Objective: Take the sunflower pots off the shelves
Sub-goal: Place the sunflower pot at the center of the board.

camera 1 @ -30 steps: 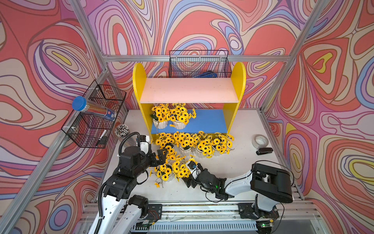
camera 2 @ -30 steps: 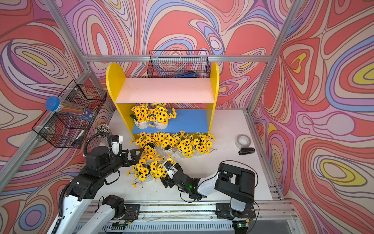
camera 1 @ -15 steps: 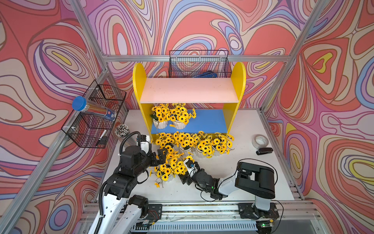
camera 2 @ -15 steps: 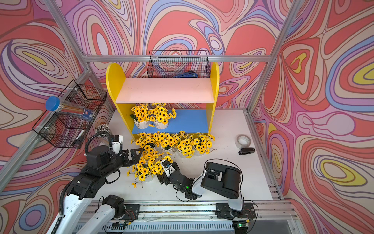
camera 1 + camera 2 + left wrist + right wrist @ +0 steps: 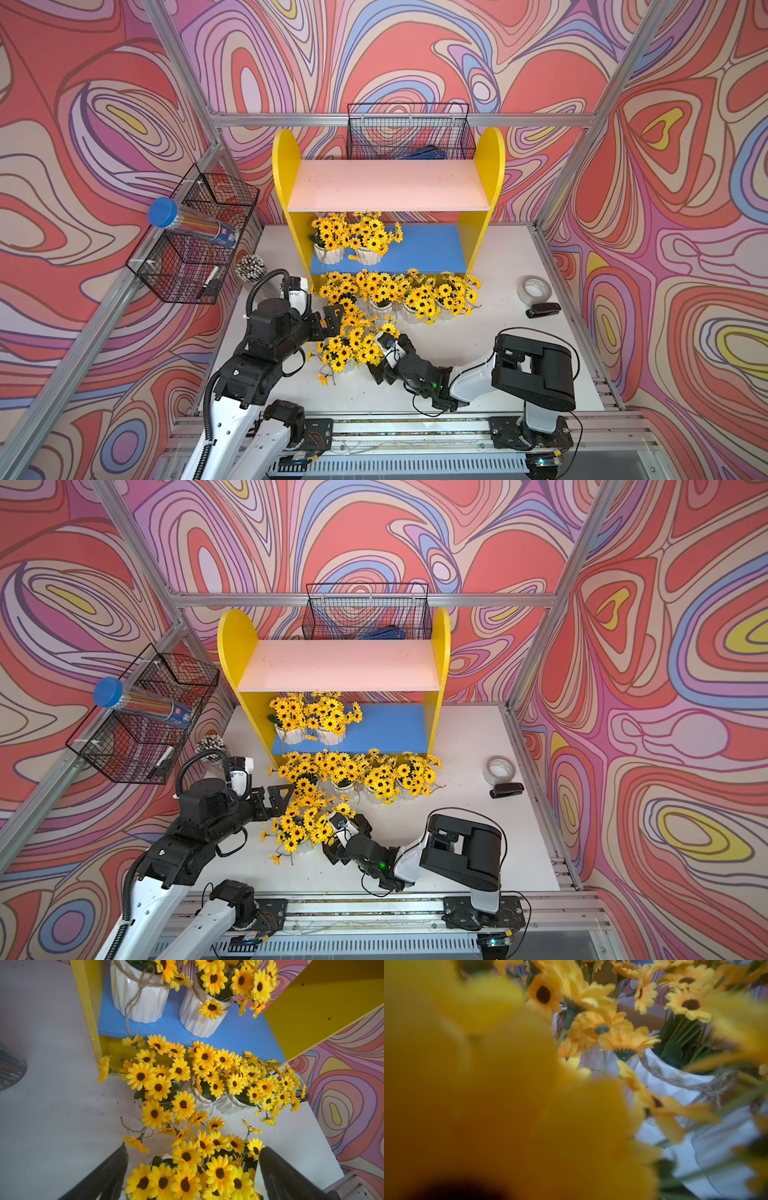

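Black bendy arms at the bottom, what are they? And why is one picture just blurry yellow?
They are two robot arms with claw hands, called grippers. Two pictures look down from above, almost the same. The others come from small cameras on each arm's wrist. The blurry one is the right wrist's: petals sit right against its lens, with a white pot behind. The left gripper is open above flowers, holding nothing. The right gripper is among flowers; I can't tell if it grips. Two sunflower pots stand on the blue board of the shelves; the rest are on the table.
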You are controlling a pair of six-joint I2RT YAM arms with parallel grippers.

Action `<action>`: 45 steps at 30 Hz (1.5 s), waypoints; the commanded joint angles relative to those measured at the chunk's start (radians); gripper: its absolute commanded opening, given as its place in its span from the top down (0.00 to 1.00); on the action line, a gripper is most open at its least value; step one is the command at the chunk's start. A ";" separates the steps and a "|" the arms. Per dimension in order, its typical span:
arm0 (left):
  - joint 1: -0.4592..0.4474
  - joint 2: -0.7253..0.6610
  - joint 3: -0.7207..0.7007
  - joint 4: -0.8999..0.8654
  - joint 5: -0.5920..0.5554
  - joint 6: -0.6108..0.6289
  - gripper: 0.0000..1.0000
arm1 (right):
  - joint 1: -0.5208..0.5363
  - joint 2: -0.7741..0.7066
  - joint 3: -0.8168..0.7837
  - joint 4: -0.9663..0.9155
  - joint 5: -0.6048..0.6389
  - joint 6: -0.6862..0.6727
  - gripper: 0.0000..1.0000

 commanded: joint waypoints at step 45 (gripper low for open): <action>0.008 -0.088 -0.033 0.031 0.072 -0.010 0.00 | -0.067 0.025 -0.038 0.230 -0.093 -0.049 0.02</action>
